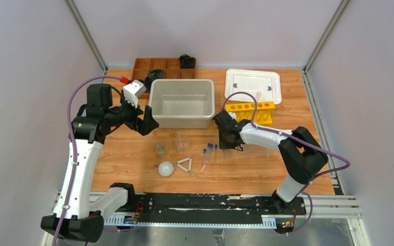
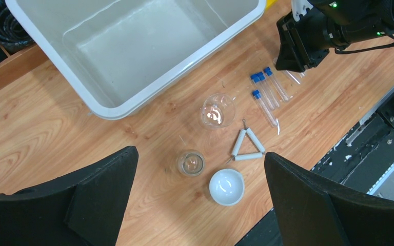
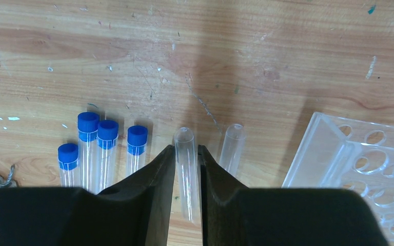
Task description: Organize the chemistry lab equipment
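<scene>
My right gripper is low over the table, shut on a clear uncapped tube that lies between its fingers. A second uncapped tube lies just right of it, several blue-capped tubes lie to the left, and the clear plastic rack is to the right. Two small clear beakers, the white bowl and the white triangle lie under my left gripper, which hangs high and wide open, holding nothing. The yellow rack stands behind the right gripper.
A large white bin stands at the middle back, close to the left gripper. A white lid lies at the back right. A brown wooden divided tray with black coiled objects is at the back left.
</scene>
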You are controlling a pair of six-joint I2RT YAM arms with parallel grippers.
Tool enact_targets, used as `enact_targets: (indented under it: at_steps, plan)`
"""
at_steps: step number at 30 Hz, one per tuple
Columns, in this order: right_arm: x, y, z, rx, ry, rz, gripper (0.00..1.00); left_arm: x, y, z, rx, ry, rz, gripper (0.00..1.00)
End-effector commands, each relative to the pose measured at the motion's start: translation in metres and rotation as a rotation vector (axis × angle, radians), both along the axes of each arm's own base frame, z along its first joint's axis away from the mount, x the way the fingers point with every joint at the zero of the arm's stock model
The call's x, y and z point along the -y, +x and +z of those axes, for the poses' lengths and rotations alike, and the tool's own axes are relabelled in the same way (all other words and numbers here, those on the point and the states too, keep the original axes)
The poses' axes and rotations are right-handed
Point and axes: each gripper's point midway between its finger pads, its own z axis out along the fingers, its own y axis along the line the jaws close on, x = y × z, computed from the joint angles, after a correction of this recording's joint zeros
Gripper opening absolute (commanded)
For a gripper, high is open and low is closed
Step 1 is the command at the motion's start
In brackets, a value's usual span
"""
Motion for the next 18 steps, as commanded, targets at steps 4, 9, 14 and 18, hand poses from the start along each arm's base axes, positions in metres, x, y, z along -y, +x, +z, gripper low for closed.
enact_targets:
  at_steps: [4, 9, 14, 18]
  plan:
    - [-0.001, -0.006, -0.006, -0.030, -0.032, 0.010, 0.21, 0.003, -0.003, 0.011, 0.033, -0.015, -0.010, 1.00]
    - [-0.003, 0.001, 0.021, 0.015, -0.018, 0.022, 0.00, 0.004, -0.003, 0.013, 0.036, -0.022, -0.016, 1.00]
    - [-0.016, 0.010, 0.085, 0.149, 0.102, 0.031, 0.00, 0.008, -0.006, 0.016, 0.036, -0.041, -0.034, 1.00]
    - [-0.038, 0.015, 0.152, 0.298, 0.237, 0.054, 0.00, 0.013, -0.009, 0.016, 0.021, -0.068, -0.056, 1.00]
